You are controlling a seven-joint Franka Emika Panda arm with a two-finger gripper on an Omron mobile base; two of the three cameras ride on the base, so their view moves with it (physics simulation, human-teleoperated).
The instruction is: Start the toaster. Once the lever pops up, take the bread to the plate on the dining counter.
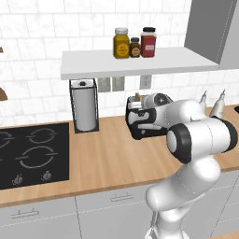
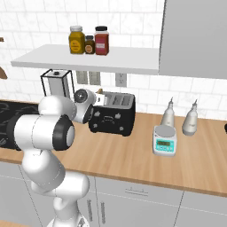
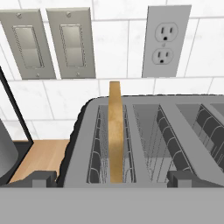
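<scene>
- Two small dark finger tips point(image 3: 112, 179) of the gripper sit wide apart at the bottom of the hand view, one on each side of the bread slot, and they hold nothing.
- Just past them stands the thin tan slice of bread with a brown crust point(image 3: 115, 131), up on its edge in the left slot of the small black boxy toaster point(image 3: 148, 144).
- Bread like this looks light, soft and crumbly, so a hard squeeze would likely dent it.
- A good place to hold it seems to be the top edge that sticks up out of the slot, pinched gently on its two flat sides.
- At 3 o'clock from the slice, the next slot has only wire racks in it.
- From the base, the toaster sits on the light wood counter point(image 2: 133, 155), close to the white tiled wall point(image 2: 146, 88).
- At 9 o'clock from the toaster stands a white paper towel roll in a black wire holder point(image 1: 85, 109).
- At 3 o'clock from the toaster sits a small white kitchen scale point(image 2: 164, 139).
</scene>
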